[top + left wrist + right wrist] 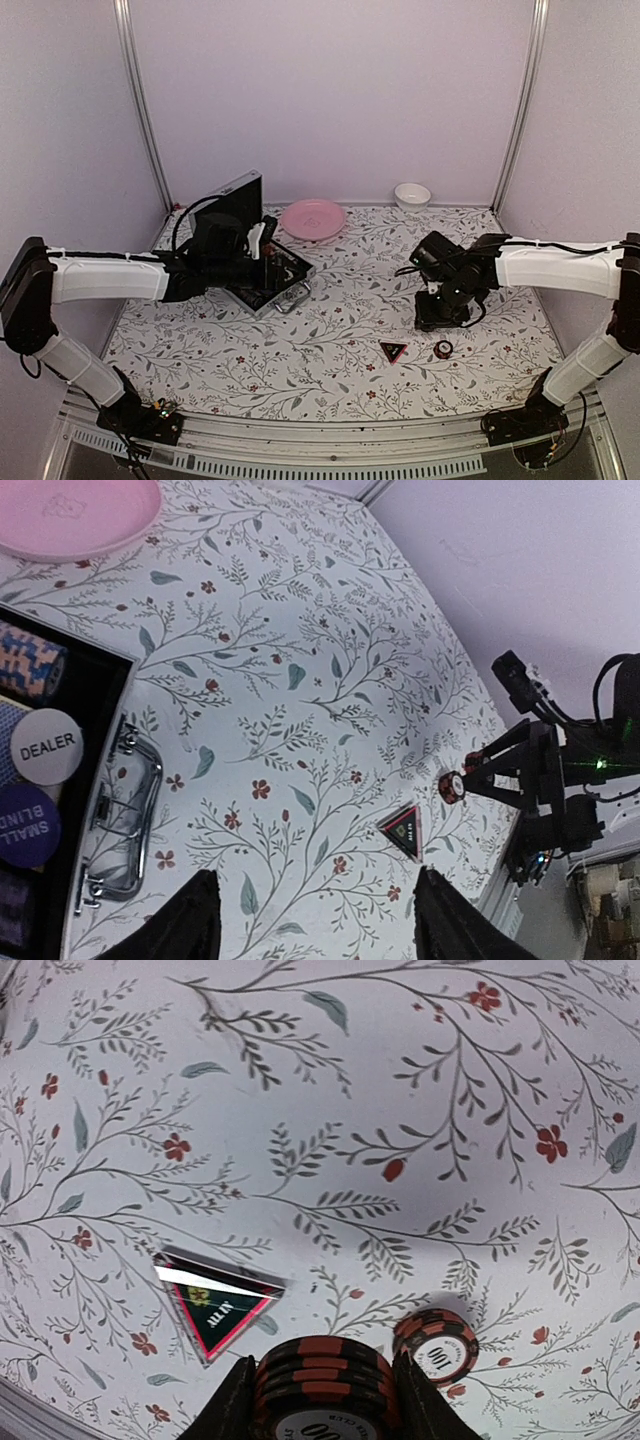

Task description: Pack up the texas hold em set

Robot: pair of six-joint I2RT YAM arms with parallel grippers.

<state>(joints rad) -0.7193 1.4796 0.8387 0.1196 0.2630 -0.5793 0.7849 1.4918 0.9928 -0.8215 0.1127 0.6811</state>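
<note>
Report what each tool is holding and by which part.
Right tool grips a short stack of chips by its round sides, one finger on each. Left tool is open and holds nothing.

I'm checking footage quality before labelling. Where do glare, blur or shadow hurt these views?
Right wrist: a white glare streak crosses the triangle; the chip stack between the right fingers is soft, cropped. Left wrist: left fingers are dark, featureless blurs. Top external: even light, only faint shadows.

Stretching inward from the left with left gripper (pixel 318 912) spread wide; angling downward from the right with right gripper (pixel 326 1402) clamped around a chip stack (pixel 322 1372).
</note>
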